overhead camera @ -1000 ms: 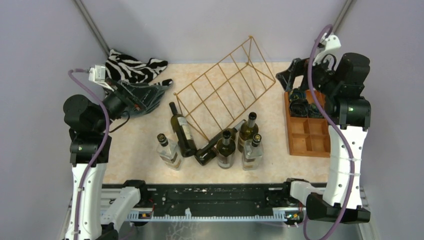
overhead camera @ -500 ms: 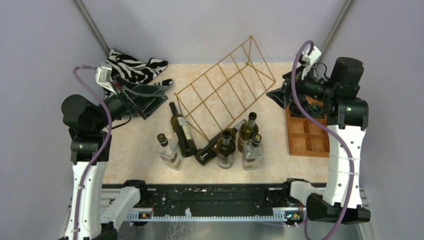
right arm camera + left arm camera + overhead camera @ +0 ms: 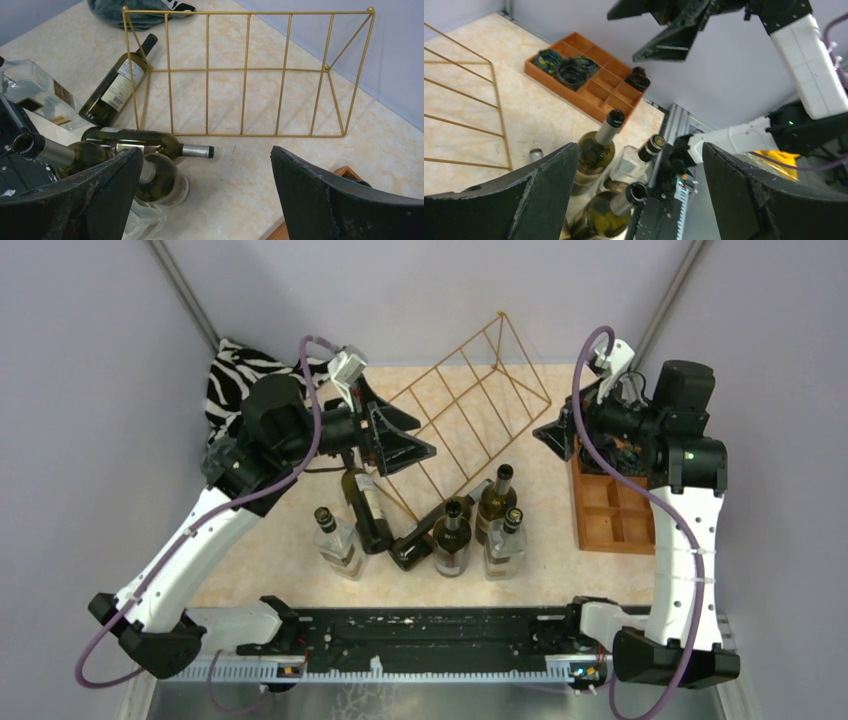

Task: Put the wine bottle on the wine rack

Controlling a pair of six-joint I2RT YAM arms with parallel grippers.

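Hovering with left gripper [image 3: 422, 440] spread wide, empty, high above the wine rack [image 3: 455, 410], clear of its wires and the upright bottles [image 3: 452, 535] crowded just beside the rack.

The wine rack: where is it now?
The wine rack stands at the far middle of the top view, behind the bottles, between zebra cloth and orange tray.

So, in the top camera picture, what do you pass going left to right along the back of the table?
Zebra-striped cloth → gold wine rack → orange tray.
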